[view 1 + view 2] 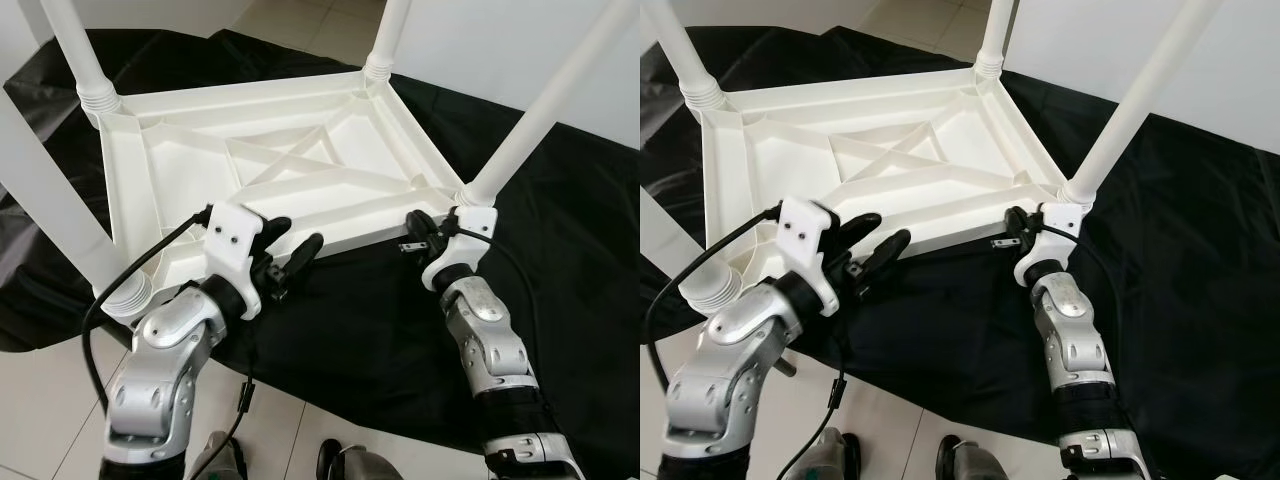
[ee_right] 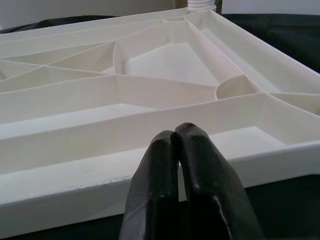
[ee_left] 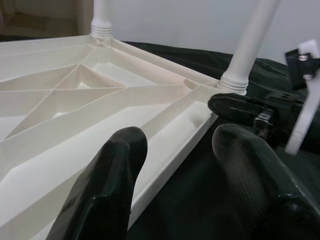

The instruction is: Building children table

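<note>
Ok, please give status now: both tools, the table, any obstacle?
Left tool open, astride the near rim of the upturned white table. Right tool shut, holding nothing, at same rim. All four legs fitted. Black cloth underneath; no obstacle seen.

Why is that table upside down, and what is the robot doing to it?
The robot is building a little white plastic table, lying upside down on a black cloth with four legs sticking up. Both grippers are at its near edge: the left gripper is open, one finger over the rim, and the right gripper is shut, its tips by the edge.
</note>
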Tool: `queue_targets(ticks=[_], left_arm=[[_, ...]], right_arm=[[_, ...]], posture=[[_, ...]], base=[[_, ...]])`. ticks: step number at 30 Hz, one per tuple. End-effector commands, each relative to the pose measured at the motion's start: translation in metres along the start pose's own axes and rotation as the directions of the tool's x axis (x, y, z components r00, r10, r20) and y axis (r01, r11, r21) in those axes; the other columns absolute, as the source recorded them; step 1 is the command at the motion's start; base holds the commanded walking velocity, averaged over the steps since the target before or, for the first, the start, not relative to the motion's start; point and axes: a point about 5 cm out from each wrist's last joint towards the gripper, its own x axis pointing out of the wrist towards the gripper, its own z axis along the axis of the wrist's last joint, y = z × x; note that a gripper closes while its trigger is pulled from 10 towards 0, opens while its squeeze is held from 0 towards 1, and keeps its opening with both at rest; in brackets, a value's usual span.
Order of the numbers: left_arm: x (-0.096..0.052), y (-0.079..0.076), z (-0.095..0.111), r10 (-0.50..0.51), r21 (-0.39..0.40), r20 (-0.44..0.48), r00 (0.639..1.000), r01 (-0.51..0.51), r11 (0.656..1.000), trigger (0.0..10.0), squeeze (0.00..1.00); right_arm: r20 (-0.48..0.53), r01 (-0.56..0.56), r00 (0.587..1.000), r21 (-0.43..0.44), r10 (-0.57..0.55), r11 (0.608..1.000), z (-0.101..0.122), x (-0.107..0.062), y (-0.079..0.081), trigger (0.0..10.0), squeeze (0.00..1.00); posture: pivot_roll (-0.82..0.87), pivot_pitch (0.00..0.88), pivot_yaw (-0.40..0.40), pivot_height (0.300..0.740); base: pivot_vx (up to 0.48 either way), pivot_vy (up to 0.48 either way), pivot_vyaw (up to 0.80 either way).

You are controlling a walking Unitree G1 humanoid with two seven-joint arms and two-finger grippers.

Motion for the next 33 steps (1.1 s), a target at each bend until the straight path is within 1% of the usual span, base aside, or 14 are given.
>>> queue_targets(ticks=[1,3,9,14,15,16,17,18,21,22,24,25,29,33], left_arm=[[-0.004,-0.005,0.001,-0.031,-0.001,0.005,1.000,0.031,1.000,10.0,0.00],[-0.012,-0.006,-0.001,-0.020,-0.009,-0.014,1.000,0.020,1.000,10.0,0.00],[-0.026,-0.009,-0.002,-0.008,-0.023,-0.040,0.999,0.007,1.000,10.0,0.00],[-0.030,-0.010,-0.002,-0.007,-0.035,-0.052,0.999,0.005,0.999,10.0,0.00],[-0.031,-0.011,-0.002,-0.007,-0.035,-0.055,0.998,0.005,0.999,10.0,0.00],[-0.031,-0.011,-0.002,-0.007,-0.035,-0.055,0.998,0.005,0.999,10.0,0.00],[-0.032,-0.011,-0.002,-0.005,-0.035,-0.056,0.998,0.003,0.999,10.0,0.00],[-0.032,-0.011,-0.002,-0.005,-0.035,-0.056,0.998,0.003,0.999,10.0,0.00],[-0.032,-0.012,-0.002,-0.003,-0.039,-0.056,0.998,0.001,0.999,10.0,0.00],[-0.032,-0.012,-0.002,-0.003,-0.039,-0.056,0.998,0.001,0.999,10.0,0.00],[-0.031,-0.012,-0.002,-0.009,-0.039,-0.055,0.998,0.007,0.999,10.0,0.00],[-0.031,-0.012,-0.002,-0.009,-0.039,-0.055,0.998,0.007,0.999,10.0,0.00],[-0.027,-0.010,0.002,-0.022,-0.037,-0.045,0.999,0.020,0.999,10.0,0.00],[-0.019,-0.006,0.005,-0.023,-0.030,-0.030,0.999,0.022,0.999,10.0,0.00]], right_arm=[[-0.008,0.004,1.000,-0.012,-0.004,1.000,-0.004,0.000,0.000,10.0,0.00],[-0.001,-0.011,1.000,-0.016,0.011,1.000,-0.004,0.003,0.003,10.0,0.00],[0.014,-0.029,0.999,-0.012,0.029,1.000,-0.003,0.007,0.008,10.0,0.00],[0.033,-0.005,0.999,-0.007,0.005,1.000,-0.001,0.007,0.009,10.0,0.00],[0.046,0.046,0.998,-0.009,-0.045,0.999,0.000,0.005,0.007,10.0,0.00],[0.046,0.046,0.998,-0.009,-0.045,0.999,0.000,0.005,0.007,10.0,0.00],[0.047,0.108,0.993,-0.006,-0.107,0.994,-0.001,0.002,0.004,10.0,0.00],[0.047,0.108,0.993,-0.006,-0.107,0.994,-0.001,0.002,0.004,10.0,0.00],[0.040,0.304,0.952,-0.018,-0.303,0.953,-0.009,-0.010,-0.006,10.0,0.00],[0.040,0.304,0.952,-0.018,-0.303,0.953,-0.009,-0.010,-0.006,10.0,0.00],[0.030,0.395,0.918,-0.027,-0.394,0.918,-0.013,-0.015,-0.010,10.0,0.00],[0.030,0.395,0.918,-0.027,-0.394,0.918,-0.013,-0.015,-0.010,10.0,0.00],[-0.001,0.483,0.876,-0.043,-0.483,0.875,-0.020,-0.021,-0.012,10.0,0.00],[-0.020,0.501,0.865,-0.032,-0.502,0.865,-0.024,-0.021,-0.011,10.0,0.00]], posture=[[0.25,0.166,-0.121,0.740],[0.27,0.173,-0.124,0.740],[0.29,0.183,-0.133,0.740],[0.29,0.192,-0.139,0.740],[0.29,0.194,-0.139,0.740],[0.29,0.194,-0.139,0.740],[0.29,0.195,-0.140,0.740],[0.29,0.195,-0.140,0.740],[0.28,0.196,-0.132,0.740],[0.28,0.196,-0.132,0.740],[0.28,0.196,-0.129,0.740],[0.28,0.196,-0.129,0.740],[0.26,0.199,-0.115,0.740],[0.26,0.200,-0.110,0.740]], base=[[0.000,0.000,0.00],[0.000,0.000,0.00],[0.000,0.000,0.00],[0.000,0.000,0.00],[0.000,0.000,0.00],[0.000,0.000,0.00],[0.000,0.000,0.00],[0.000,0.000,0.00],[0.000,0.000,0.00],[0.000,0.000,0.00],[0.000,0.000,0.00],[0.000,0.000,0.00],[0.000,0.000,0.00],[0.000,0.000,0.00]])
